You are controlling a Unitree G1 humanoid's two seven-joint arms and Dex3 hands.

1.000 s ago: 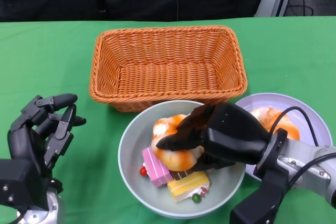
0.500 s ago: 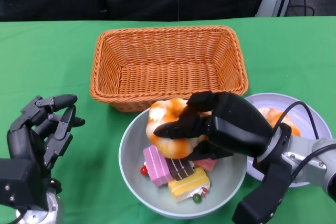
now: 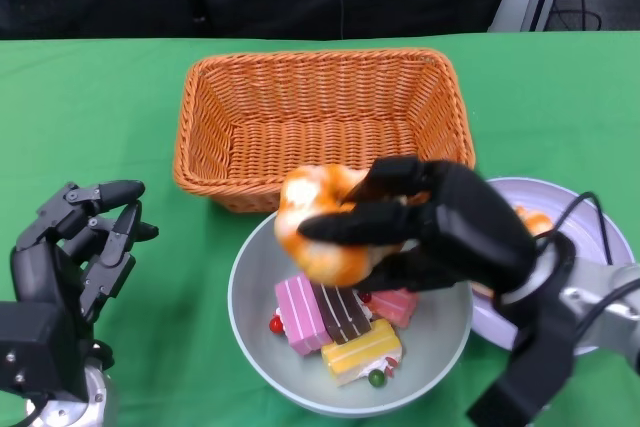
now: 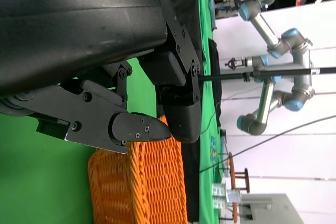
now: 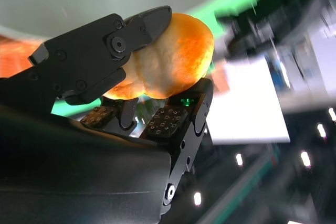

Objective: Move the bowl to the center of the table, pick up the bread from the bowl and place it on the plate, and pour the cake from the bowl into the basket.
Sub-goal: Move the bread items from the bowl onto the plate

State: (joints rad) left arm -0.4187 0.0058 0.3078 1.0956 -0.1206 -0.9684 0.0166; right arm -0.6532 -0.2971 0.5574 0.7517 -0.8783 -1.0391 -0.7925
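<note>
While the right robot hand (image 3: 440,232) grips a golden bread roll (image 3: 318,227) just above the grey bowl (image 3: 250,297), a good next move is probably to carry it level toward the lilac plate (image 3: 590,222) and lower it beside the bread (image 3: 530,219) already lying there. Pink, brown and yellow cake slices (image 3: 340,322) remain in the bowl, and the orange wicker basket (image 3: 320,122) behind it holds nothing. The left robot hand (image 3: 75,247) hovers empty over the green tabletop (image 3: 90,117), fingers closed.

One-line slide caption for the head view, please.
Right hand holds bread above the bowl of cake slices, basket behind.
</note>
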